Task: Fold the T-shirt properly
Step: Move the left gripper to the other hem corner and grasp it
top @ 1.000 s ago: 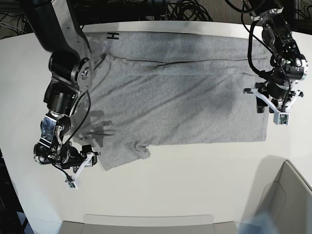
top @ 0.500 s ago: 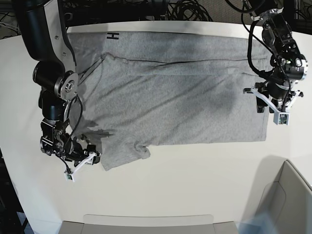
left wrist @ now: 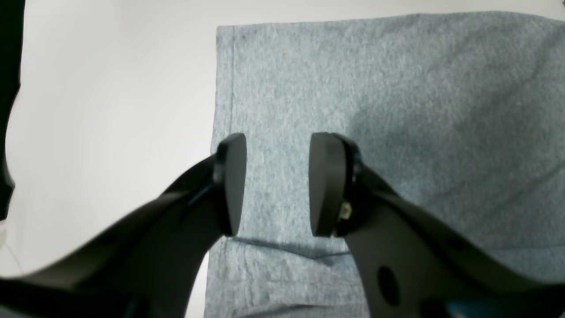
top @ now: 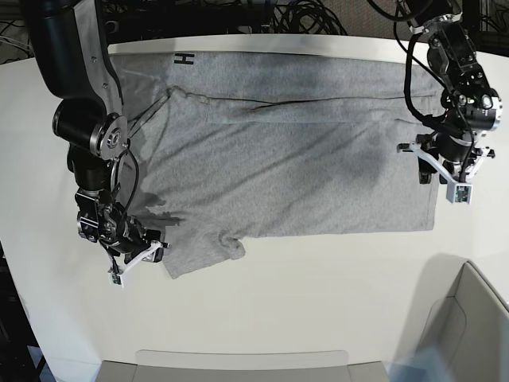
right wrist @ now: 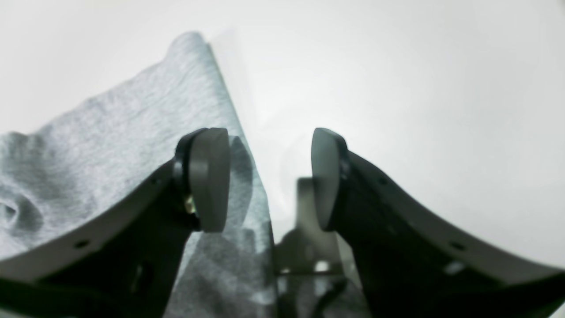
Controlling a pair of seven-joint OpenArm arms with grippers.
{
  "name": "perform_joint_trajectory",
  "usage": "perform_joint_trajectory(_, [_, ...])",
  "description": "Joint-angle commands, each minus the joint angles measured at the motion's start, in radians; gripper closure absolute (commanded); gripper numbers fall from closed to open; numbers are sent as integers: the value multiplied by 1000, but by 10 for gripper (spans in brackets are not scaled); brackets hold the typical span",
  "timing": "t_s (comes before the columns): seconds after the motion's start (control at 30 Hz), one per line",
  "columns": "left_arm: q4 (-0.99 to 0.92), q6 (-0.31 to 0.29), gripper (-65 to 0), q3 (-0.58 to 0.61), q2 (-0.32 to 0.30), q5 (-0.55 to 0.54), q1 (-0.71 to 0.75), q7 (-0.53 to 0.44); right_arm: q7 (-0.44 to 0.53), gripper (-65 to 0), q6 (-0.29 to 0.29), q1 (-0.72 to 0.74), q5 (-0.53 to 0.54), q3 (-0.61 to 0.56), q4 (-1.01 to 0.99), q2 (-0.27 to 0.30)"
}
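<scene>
Our left gripper (left wrist: 276,183) hovers with its jaws apart and empty over the hemmed side edge of the grey T-shirt (top: 294,151). Our right gripper (right wrist: 269,179) also stands parted and empty, one finger over the sleeve corner, the other over the bare white table (top: 318,294). The T-shirt lies spread across the table, partly folded, a black letter showing near the far edge.
</scene>
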Motion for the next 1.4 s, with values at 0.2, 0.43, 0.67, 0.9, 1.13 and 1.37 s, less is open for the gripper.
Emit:
perform_joint_trajectory(0.2, [13, 0, -236, -1, -12, -6, -13, -23, -18, -298, 24, 20, -7, -34, -1, -21])
perform_joint_trajectory(0.43, [-48, -1, -237, 2, -16, -6, -74, -24, -18, -298, 81, 29, -2, -52, -36, -35])
perform_joint_trajectory(0.67, [-415, -98, -239, 120, -113, -5, -329, -112, -18, -298, 80, 23, -4, -52, -36, -35])
perform_joint_trajectory(0.9, [-973, -107, -265, 281, -216, -3, -607, -342, -18, -298, 80, 26, -4, -52, -36, -34])
perform_joint_trajectory(1.13, [-1298, -166, -276, 418, -271, -5, -702, -529, -14, -298, 80, 41, -6, -52, -36, -37])
perform_joint_trajectory(1.37, [-1427, -178, -276, 424, -273, -5, -703, -627, -11, -298, 44, 43, -7, -54, -36, -37])
